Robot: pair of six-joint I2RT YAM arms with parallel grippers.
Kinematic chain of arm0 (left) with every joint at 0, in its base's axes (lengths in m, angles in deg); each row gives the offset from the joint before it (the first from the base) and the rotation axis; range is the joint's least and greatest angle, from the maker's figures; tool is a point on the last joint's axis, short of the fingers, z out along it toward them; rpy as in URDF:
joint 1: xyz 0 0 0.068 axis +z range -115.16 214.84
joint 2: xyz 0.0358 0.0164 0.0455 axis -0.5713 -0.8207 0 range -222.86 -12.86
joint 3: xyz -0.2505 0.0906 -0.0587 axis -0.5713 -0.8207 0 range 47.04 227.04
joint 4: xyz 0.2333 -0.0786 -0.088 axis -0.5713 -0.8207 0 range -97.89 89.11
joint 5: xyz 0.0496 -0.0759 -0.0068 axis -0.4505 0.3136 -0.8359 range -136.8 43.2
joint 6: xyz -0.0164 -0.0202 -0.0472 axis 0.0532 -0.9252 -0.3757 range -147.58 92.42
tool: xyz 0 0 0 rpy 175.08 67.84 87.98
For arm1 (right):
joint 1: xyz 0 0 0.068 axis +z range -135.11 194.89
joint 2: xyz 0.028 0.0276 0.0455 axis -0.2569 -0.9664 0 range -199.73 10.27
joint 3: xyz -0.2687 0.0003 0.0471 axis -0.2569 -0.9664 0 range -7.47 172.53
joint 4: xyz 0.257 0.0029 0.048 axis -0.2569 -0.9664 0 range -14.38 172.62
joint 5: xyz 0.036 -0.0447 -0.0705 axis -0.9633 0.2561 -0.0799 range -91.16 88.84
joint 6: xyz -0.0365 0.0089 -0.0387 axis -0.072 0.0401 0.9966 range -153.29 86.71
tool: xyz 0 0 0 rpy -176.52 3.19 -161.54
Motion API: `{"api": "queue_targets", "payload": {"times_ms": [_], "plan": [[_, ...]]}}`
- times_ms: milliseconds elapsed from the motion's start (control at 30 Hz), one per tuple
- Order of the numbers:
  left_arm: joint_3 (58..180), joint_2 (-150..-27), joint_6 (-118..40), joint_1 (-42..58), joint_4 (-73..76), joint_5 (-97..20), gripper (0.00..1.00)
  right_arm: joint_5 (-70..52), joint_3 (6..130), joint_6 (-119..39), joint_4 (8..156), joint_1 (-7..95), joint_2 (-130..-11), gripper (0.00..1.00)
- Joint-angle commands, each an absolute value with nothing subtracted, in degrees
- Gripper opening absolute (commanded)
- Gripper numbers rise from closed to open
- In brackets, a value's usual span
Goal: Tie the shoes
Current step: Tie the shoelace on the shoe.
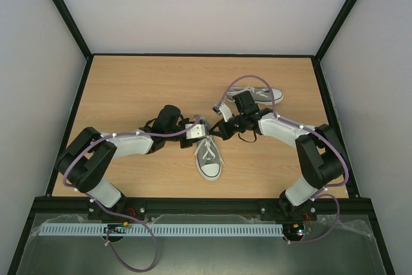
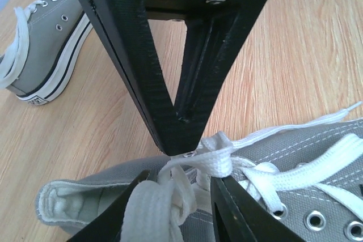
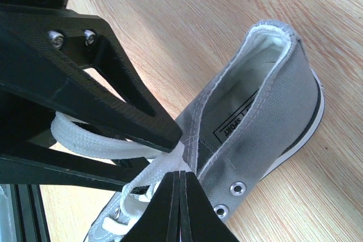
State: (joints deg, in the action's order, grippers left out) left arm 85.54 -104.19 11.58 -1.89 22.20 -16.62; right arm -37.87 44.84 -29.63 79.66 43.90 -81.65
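No bow yet: right end effector (image 3: 180, 177) pinched a lace (image 3: 153, 174) on the near shoe (image 1: 208, 156); whether the left end effector (image 2: 181, 177) gripped was unclear; one-o'clock shoe (image 1: 257, 94) lay untied.

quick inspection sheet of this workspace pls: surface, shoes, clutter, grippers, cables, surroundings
surface: wooden table, light grain
job's things: near shoe upright, toe toward the arm bases, lace pulled up, no finished bow seen; far shoe on its side behind the right arm, laces loose
clutter: nothing seen
grippers: left gripper partly open, right gripper shut on the lace over the near shoe
cables: purple cables along both arms, one loop above the far shoe
surroundings: white walls, black frame, slotted white strip at the near edge
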Motion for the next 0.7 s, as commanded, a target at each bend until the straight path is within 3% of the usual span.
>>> {"api": "queue_targets", "payload": {"times_ms": [0, 233, 467, 667], "plan": [[86.7, -101.2, 12.5, -2.1, 19.7, -14.9, 0.30, -37.9, 44.3, -29.9, 77.2, 44.1, -80.3, 0.01], [88.1, -99.6, 12.8, -2.0, 15.5, -12.5, 0.33, -38.0, 44.0, -30.4, 77.8, 44.1, -80.4, 0.01], [89.7, -98.2, 8.0, -1.4, 13.7, -13.6, 0.04, -36.4, 43.5, -32.3, 78.3, 44.0, -80.3, 0.01], [88.5, -97.4, 8.5, 0.2, 7.7, -13.6, 0.02, -33.3, 41.5, -34.9, 79.3, 43.4, -78.3, 0.01]]}}
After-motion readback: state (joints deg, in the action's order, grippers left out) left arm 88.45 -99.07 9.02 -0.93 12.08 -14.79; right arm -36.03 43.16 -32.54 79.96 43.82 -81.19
